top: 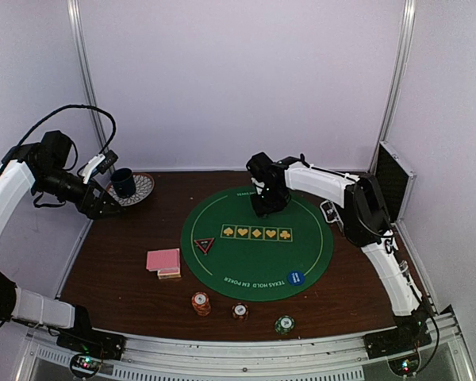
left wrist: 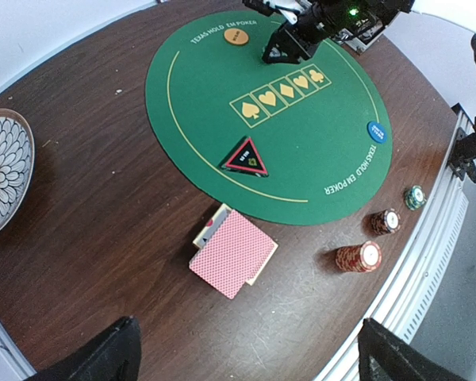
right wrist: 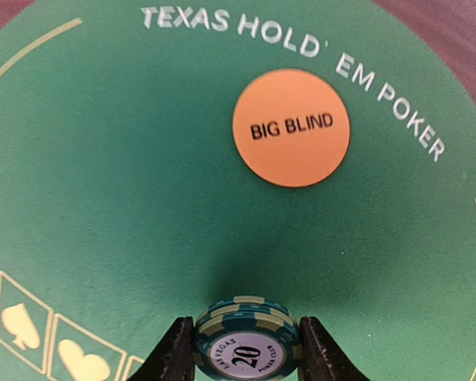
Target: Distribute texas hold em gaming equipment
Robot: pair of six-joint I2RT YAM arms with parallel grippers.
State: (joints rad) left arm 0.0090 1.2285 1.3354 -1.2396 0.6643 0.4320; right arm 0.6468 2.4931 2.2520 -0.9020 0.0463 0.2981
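Top view: a round green felt poker mat (top: pixel 258 242) lies on the dark wooden bench (top: pixel 119 270). The right arm's fingers (top: pixel 268 208) point down over the mat's far side. The left arm's fingers (top: pixel 107 208) hang well apart at the left, near a dark blue cup (top: pixel 124 182).

Left wrist view: the left arm's fingers stand wide open and empty above a pink-backed deck of playing cards (left wrist: pixel 233 252). A red triangular marker (left wrist: pixel 247 156) sits on the mat beyond.

Right wrist view: the right arm's fingers are closed on a small stack of green-and-cream striped poker chips (right wrist: pixel 247 337), marked 20 and low over the felt. Whether the stack touches the felt cannot be told. An orange "BIG BLIND" disc (right wrist: pixel 291 128) lies ahead and slightly right, apart from the stack. A release here would probably leave the chips just short of that disc, and the right arm is clearly the nearer one.
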